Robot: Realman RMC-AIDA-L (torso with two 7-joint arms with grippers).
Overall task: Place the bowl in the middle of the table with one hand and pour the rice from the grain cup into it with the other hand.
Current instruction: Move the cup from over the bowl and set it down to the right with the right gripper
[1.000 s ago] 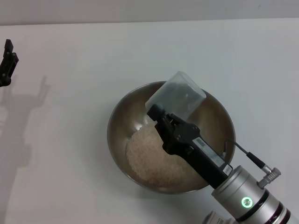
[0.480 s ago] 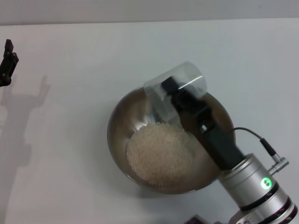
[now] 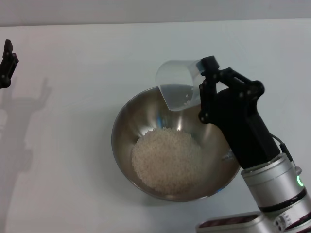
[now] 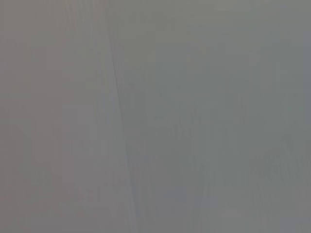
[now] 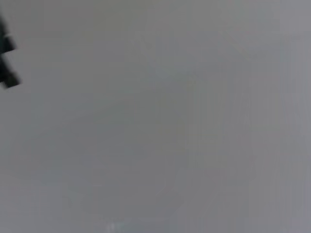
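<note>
The steel bowl stands on the white table near its middle, with a pale heap of rice inside. My right gripper is shut on the clear grain cup and holds it on its side above the bowl's far rim, mouth toward the left. A few grains still lie in the cup. My left gripper is parked at the far left edge, away from the bowl. The wrist views show mostly plain grey surface.
The right arm reaches over the bowl's right side. The left gripper casts a shadow on the table at the left. A dark shape shows at the edge of the right wrist view.
The right gripper has swung up and back from deep over the bowl, turning the cup from mouth-down to lying sideways above the far rim. The rice heap now shows fully. The left arm stayed still.
</note>
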